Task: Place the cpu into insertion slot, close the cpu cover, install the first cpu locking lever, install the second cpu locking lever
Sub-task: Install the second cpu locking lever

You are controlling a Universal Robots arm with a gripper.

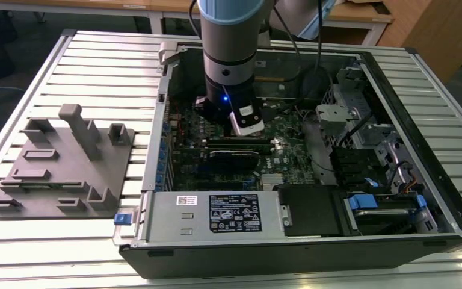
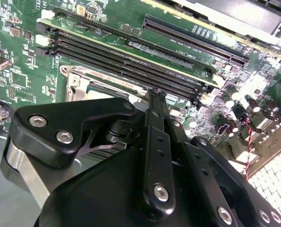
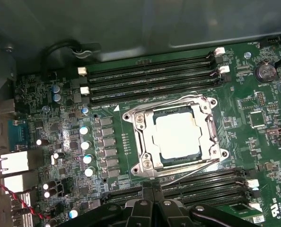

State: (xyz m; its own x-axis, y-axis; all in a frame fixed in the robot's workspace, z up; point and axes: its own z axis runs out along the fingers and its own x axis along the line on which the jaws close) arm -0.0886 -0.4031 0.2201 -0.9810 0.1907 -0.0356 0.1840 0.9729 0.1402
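The black fingers (image 2: 157, 137) are being seen pressed together in the second wrist view, with nothing being held between them. The gripper (image 3: 152, 201) is being held just above the green board (image 3: 50, 127), close beside the insertion slot (image 3: 176, 137). The fingertips are being seen just beside the edge of the insertion slot in the first wrist view. The cpu (image 3: 178, 135) is being seen lying flat inside the insertion slot, with its pale top showing. The cpu cover (image 3: 147, 142) is being seen lying down flat around the cpu, its shiny frame going round all four sides. Long black slots (image 3: 150, 78) are being seen on the far side of the insertion slot, and more are lying on its near side. In the exterior view, the arm (image 1: 229, 54) is being held straight down into the open computer case (image 1: 295, 241), which is lying on a ribbed metal table (image 1: 103, 60). A grey holder block (image 1: 62, 168) is sitting on the table beside the case
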